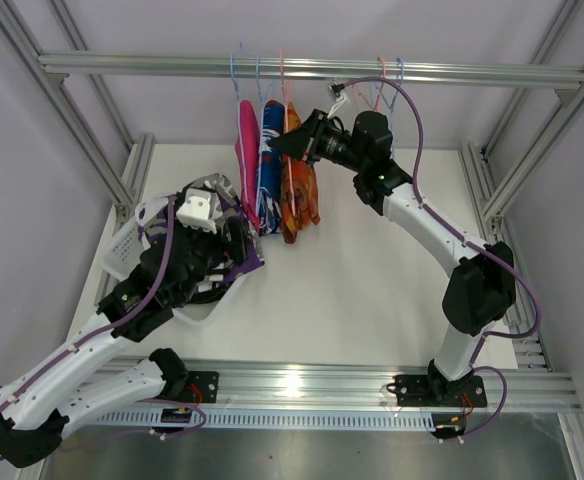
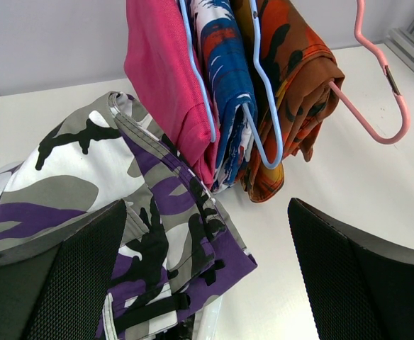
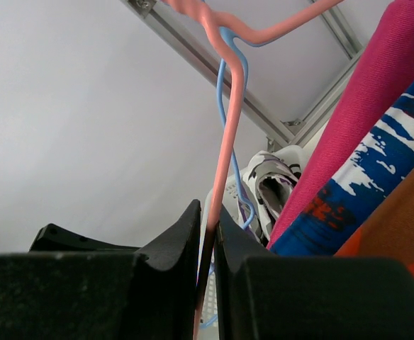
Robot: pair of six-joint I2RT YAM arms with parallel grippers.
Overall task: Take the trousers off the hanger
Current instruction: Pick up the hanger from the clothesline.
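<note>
Three trousers hang folded on hangers from the rail: plain pink (image 1: pixel 246 150), blue-white-red patterned (image 1: pixel 269 160) and orange (image 1: pixel 299 195). My right gripper (image 1: pixel 287 143) is at the orange pair's hanger. In the right wrist view its jaws (image 3: pixel 208 234) are shut on the thin pink hanger wire (image 3: pixel 225 142), with the pink trousers (image 3: pixel 363 113) to the right. My left gripper (image 2: pixel 207 283) stands wide open and holds nothing. It hovers over purple-white camouflage trousers (image 2: pixel 143 205), just below the hanging pink (image 2: pixel 161 78), blue (image 2: pixel 225 64) and orange (image 2: pixel 292 64) pairs.
The camouflage trousers lie in a white basket (image 1: pixel 122 245) at the table's left side. The metal rail (image 1: pixel 312 68) crosses the back, with more hanger hooks (image 1: pixel 387 80) to the right. Blue hanger wires (image 2: pixel 264 106) carry the pink and blue pairs.
</note>
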